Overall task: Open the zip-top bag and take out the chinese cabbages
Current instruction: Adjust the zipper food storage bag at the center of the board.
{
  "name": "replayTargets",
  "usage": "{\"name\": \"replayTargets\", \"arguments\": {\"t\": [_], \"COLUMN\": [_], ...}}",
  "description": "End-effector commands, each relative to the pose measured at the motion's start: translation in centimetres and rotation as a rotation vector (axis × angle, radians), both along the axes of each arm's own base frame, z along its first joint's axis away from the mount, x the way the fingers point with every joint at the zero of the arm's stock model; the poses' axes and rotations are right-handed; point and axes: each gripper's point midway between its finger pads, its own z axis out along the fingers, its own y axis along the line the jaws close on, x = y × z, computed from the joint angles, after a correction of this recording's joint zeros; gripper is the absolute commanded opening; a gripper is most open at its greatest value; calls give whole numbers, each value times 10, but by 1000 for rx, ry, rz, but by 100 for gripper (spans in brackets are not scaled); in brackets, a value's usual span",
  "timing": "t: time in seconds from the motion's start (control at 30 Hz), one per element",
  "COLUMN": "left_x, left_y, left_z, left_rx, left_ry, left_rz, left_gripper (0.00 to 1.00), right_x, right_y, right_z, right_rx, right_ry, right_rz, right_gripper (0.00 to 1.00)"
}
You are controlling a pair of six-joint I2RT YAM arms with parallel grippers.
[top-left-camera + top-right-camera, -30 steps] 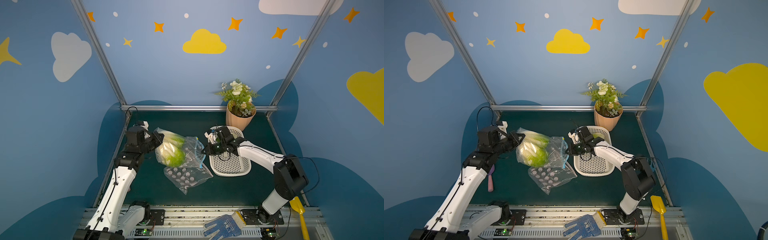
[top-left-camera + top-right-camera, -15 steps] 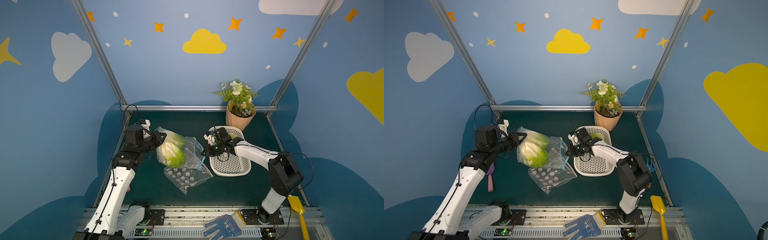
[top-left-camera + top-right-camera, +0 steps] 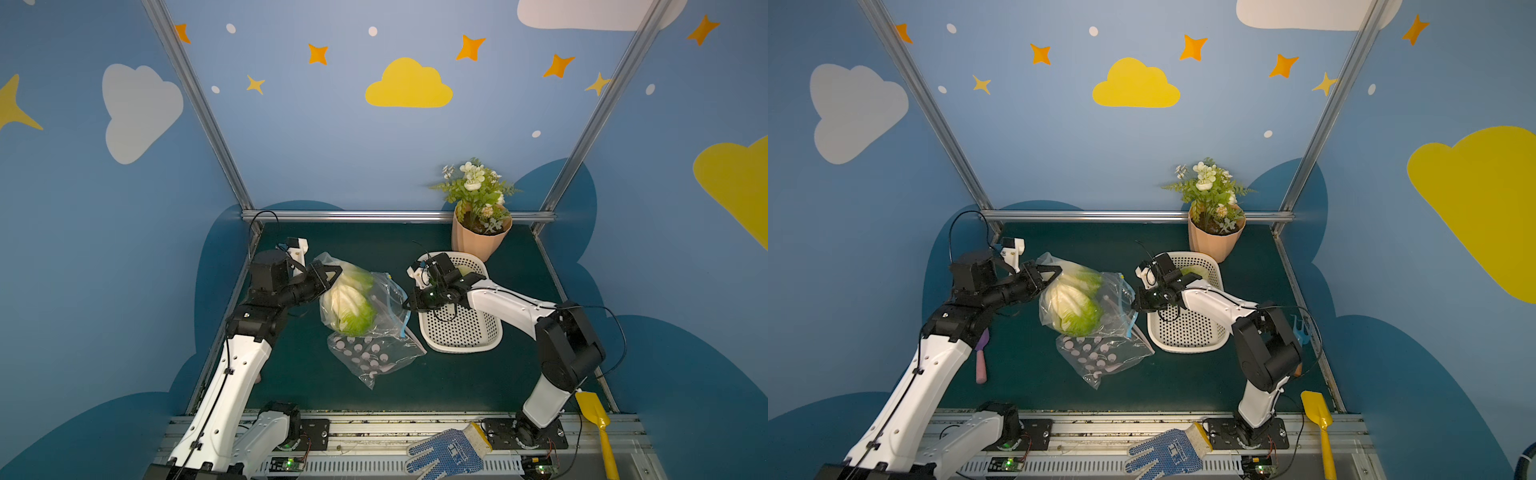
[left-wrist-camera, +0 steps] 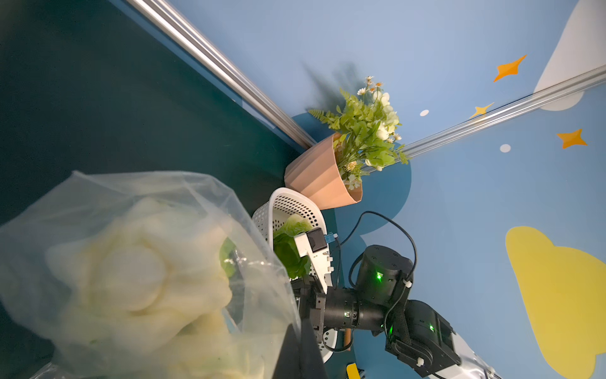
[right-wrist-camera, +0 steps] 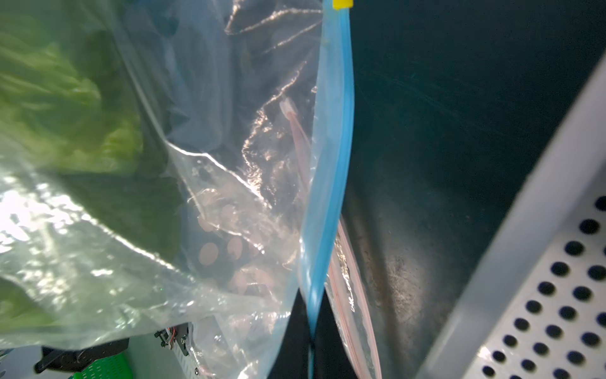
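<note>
The clear zip-top bag [image 3: 374,299] [image 3: 1100,299] hangs stretched between my two grippers above the green mat. Chinese cabbages [image 3: 347,305] [image 3: 1071,305], white with green tips, sag inside it and fill the lower left of the left wrist view [image 4: 131,279]. My left gripper [image 3: 332,272] [image 3: 1052,272] [image 4: 300,347] is shut on the bag's left edge. My right gripper [image 3: 409,305] [image 3: 1136,305] [image 5: 311,334] is shut on the bag's blue zip strip [image 5: 331,164]. Another cabbage [image 3: 1194,272] [image 4: 288,252] lies in the white basket [image 3: 461,336].
A second clear bag with pink dots [image 3: 370,357] lies flat under the hanging one. A potted white-flowered plant [image 3: 478,224] stands behind the basket. A pink tool [image 3: 981,357] lies by the left arm. A blue glove [image 3: 444,453] and a yellow shovel [image 3: 594,419] sit at the front.
Both grippers keep their hold on the bag. The cabbages have settled lower and more upright inside it. The right elbow has shifted slightly inward.
</note>
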Motion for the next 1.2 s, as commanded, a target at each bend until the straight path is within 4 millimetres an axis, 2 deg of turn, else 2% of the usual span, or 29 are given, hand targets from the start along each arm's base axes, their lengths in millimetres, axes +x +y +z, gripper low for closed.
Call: {"name": "replayTargets", "arguments": {"t": [0.0, 0.13, 0.23, 0.33, 0.37, 0.4, 0.47, 0.53, 0.57, 0.63, 0.7, 0.73, 0.8, 0.9, 0.97, 1.03, 1.17], "left_x": [2, -5, -3, -10, -10, -4, 6, 1, 4, 16, 25, 28, 34, 44, 50, 54, 60], "left_y": [3, -5, 12, -3, -6, 0, 13, -3, -2, 21, 47, 52, 52, 65, 73, 78, 74], "left_z": [12, 34, 24, 49, 50, 38, 3, 12, 11, -18, -64, -76, -75, -57, -53, -66, -116], "left_rx": [44, -8, 88, -14, -11, 40, 93, 12, 11, 123, 199, 163, 60, 75, 113, 153, 155], "left_ry": [-50, -97, -76, -115, -143, -136, -2, 4, -3, 11, 113, 167, 186, 125, 88, 124, 275], "left_rz": [5, -31, 45, -36, -46, -17, 38, -70, -52, 78, 149, 151, 100, 171, 210, 218, 174], "left_gripper": [5, 5, 5, 5, 5, 5, 5, 5, 5, 5, 5, 5, 5, 5, 5, 5, 5], "right_x": [1, -1, 0, -2, -2, -3, -4, -4, -6, -7, -8, -8, -9, -10, -13, -18, -23], "right_y": [0, -4, -10, -12, -13, -12, -8, -7, -7, -6, -5, -7, -11, -21, -22, -21, -17], "right_z": [6, 14, 24, 32, 34, 38, 47, 59, 68, 86, 104, 110, 115, 105, 96, 88, 71], "right_rx": [-14, -16, -12, -13, -9, 4, 37, 65, 82, 137, 209, 227, 224, 196, 194, 193, 170], "right_ry": [-15, -31, -68, -82, -84, -89, -104, -127, -152, -218, -278, -295, -315, -307, -274, -240, -188], "right_rz": [-3, -10, -33, -35, -39, -40, -38, -36, -34, -41, -55, -61, -70, -106, -109, -94, -77], "right_gripper": [0, 0, 0, 0, 0, 0, 0, 0, 0, 0, 0, 0, 0, 0, 0, 0, 0]}}
